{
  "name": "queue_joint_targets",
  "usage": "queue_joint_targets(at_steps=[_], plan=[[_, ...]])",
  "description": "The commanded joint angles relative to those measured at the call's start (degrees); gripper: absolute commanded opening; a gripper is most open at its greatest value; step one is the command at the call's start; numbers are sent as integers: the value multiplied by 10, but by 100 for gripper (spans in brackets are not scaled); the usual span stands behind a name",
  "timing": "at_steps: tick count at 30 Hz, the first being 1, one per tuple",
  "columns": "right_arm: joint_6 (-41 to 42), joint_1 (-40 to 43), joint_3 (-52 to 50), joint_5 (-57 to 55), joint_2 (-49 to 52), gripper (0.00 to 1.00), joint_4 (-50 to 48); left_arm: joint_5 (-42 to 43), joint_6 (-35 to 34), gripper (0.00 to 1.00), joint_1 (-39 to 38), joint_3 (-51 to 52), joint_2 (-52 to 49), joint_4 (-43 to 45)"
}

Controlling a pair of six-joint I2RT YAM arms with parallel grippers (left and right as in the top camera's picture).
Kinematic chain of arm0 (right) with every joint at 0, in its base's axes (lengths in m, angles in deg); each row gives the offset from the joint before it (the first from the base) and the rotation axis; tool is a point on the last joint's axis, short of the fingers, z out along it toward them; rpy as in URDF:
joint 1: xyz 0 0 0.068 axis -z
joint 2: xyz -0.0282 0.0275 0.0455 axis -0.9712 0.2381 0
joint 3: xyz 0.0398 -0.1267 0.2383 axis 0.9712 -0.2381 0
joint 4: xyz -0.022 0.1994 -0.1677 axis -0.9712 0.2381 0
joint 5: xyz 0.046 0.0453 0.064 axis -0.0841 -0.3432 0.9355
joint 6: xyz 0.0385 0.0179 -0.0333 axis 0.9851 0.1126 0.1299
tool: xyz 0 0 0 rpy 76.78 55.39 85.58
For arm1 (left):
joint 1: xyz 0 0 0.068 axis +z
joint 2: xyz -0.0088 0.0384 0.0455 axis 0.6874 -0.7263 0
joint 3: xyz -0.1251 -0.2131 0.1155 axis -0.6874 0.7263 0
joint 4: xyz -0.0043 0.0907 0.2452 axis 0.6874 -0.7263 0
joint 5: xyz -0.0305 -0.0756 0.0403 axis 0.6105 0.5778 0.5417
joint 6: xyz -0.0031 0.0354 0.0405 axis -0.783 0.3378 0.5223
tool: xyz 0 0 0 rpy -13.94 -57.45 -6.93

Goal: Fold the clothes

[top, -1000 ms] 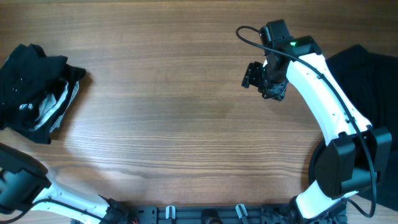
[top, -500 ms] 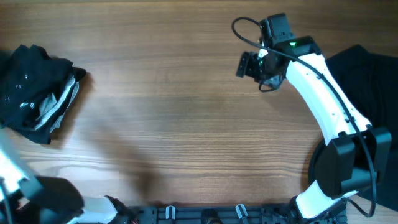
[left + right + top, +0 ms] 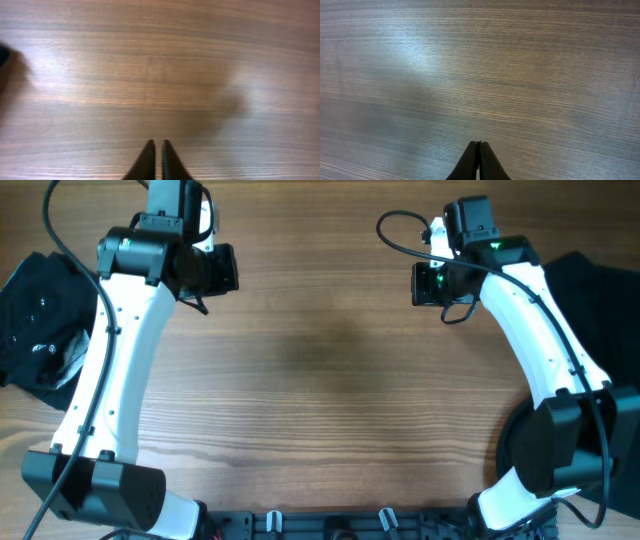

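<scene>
A crumpled pile of black clothes [image 3: 45, 330] with a grey-white piece in it lies at the table's left edge. Another dark garment [image 3: 595, 305] lies flat at the right edge. My left gripper [image 3: 218, 270] hangs over bare wood at the upper left, to the right of the pile. In the left wrist view its tips [image 3: 158, 143] stand together with only a hairline gap and hold nothing. My right gripper [image 3: 428, 283] hovers over bare wood at the upper right, left of the dark garment. Its tips [image 3: 479, 144] are pressed shut and empty.
The wooden table [image 3: 320, 380] spans the whole view. A dark blur [image 3: 3, 55] touches the left edge of the left wrist view. The arm bases and a black rail [image 3: 330, 525] sit along the front edge.
The left arm has swung up from the bottom-left corner to stand over the upper left of the table. The right gripper has shifted slightly toward the far edge and turned.
</scene>
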Motion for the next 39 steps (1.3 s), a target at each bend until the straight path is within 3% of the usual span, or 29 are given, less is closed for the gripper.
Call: queue_joint_targets(at_steps=[1,5,11,16,17,18,19,20,21,25,34,38,39], plan=[[4,2,4,9,-49,4,32,-29,0,4,1,0,-3,-44],[29,2,-1,-21,-135,4,54,-65,-30,4,0,1,5,-101],[44,2,-74,-49,-285,4,22,-66,-29,4,0,26,101,-82],[42,2,-225,-61,-462,4,-85,-66,-29,4,0,283,357,90],[42,2,-257,-74,-503,5,-100,-70,-30,26,0,356,444,137],[48,2,-281,-94,-535,11,-105,-70,-30,100,0,391,490,162],[61,2,-295,-111,-558,23,-104,-70,-30,100,0,425,537,186],[68,2,-307,-114,-574,66,-101,-70,-30,100,0,447,568,197],[74,2,-316,-114,-586,100,-94,-70,-30,100,0,466,598,203],[73,2,-317,-113,-574,100,-44,-70,-30,100,0,474,612,186],[73,2,-317,-113,-459,100,-45,-70,-30,100,0,474,612,135],[0,2,-328,-129,-506,100,-68,-70,-30,100,0,474,612,135],[-11,2,-363,-129,-554,100,-119,-70,-30,100,0,474,612,134]])
